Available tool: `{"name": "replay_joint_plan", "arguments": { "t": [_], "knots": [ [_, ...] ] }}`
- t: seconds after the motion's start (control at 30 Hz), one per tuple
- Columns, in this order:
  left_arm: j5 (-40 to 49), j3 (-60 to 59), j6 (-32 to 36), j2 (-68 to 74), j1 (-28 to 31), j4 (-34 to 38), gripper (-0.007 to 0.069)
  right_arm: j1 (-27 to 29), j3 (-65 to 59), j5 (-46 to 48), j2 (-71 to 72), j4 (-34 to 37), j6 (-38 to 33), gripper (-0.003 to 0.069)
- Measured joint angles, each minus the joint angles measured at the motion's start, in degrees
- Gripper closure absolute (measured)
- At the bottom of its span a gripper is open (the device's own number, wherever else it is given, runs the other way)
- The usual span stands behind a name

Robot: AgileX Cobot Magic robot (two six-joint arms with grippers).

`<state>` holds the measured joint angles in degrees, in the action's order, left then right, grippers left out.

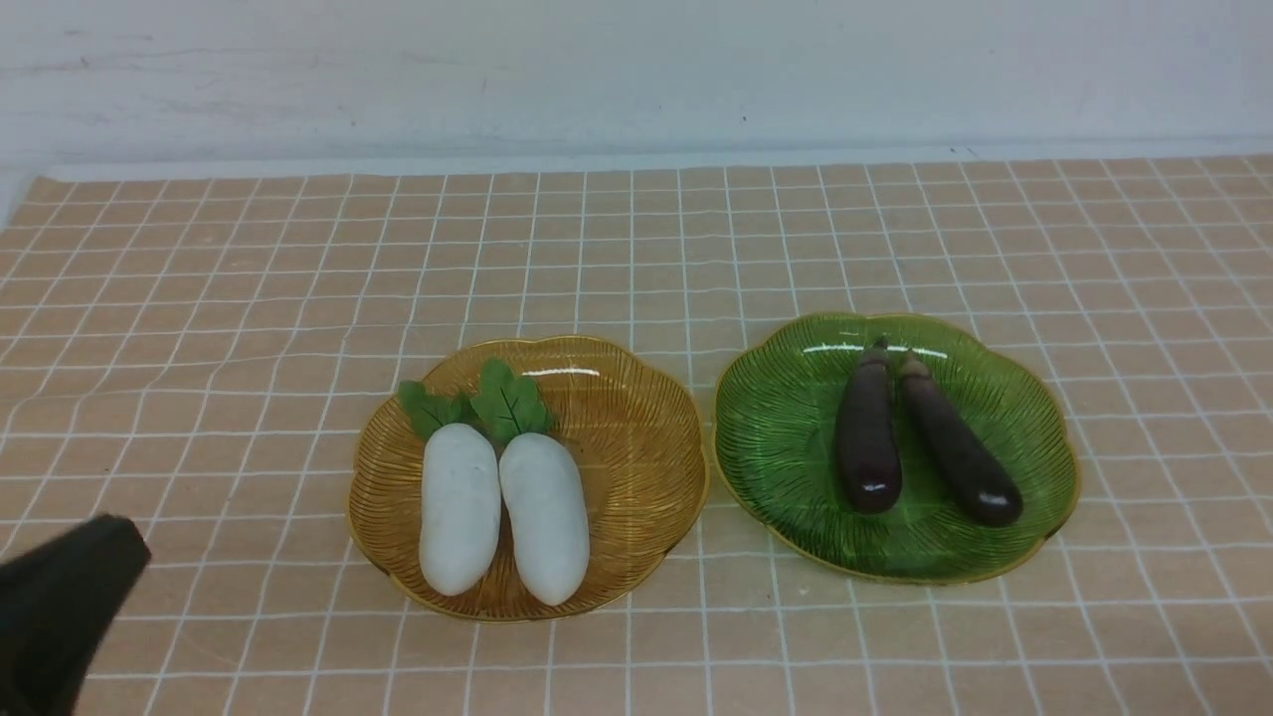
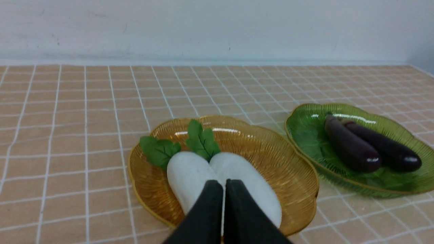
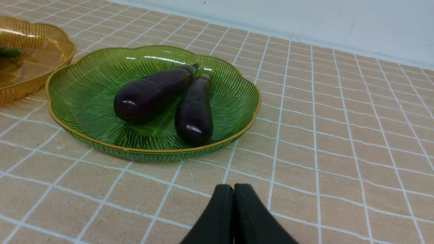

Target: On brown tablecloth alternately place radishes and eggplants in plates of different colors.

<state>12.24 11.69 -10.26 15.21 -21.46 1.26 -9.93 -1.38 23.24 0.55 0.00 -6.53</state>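
You see the brown tablecloth point(image 1: 199, 328), a tan grid of thin white lines, covering the tabletop from its near edge to the far edge below the white wall point(image 1: 636, 70). Two scalloped, gold-rimmed plates sit side by side toward the near edge, around the middle of the tabletop's width, their rims almost touching.

The amber plate point(image 1: 636, 398), on the robot's left, holds both radishes. The left radish point(image 1: 459, 509) and the right radish point(image 1: 544, 517) lie alongside each other, touching along their lengths, with their green leaves point(image 1: 510, 403) pointing toward the far edge and their rounded ends toward you.

The green plate point(image 1: 786, 438), on the robot's right, holds both eggplants. The left eggplant point(image 1: 867, 433) and the right eggplant point(image 1: 960, 447) lie with their stem caps close together toward the far edge and their glossy tips spread apart toward the near edge.

Note the left gripper point(image 2: 223, 184): its black fingers are pressed together with nothing between them, and in its wrist view they stand in front of the radishes. In the front view only a dark part of the left arm shows at the near left corner. The right gripper point(image 3: 233, 188) is likewise pressed together and holds nothing, above bare cloth on the near side of the green plate.
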Motion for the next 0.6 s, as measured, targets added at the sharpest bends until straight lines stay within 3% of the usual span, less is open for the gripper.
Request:
{"name": "replay_joint_plan", "arguments": {
  "t": [0.27, 0.6],
  "knots": [
    [-0.9, -5.37, 0.67, -0.18, 1.11, -1.26, 0.0627, -0.05, 0.0, 0.0, 0.0, 0.0, 0.0, 0.0675],
    [0.11, -12.09, 0.73, -8.62, 10.84, -5.75, 0.0627, -0.05, 0.0, 0.0, 0.0, 0.0, 0.0, 0.0675]
  ]
}}
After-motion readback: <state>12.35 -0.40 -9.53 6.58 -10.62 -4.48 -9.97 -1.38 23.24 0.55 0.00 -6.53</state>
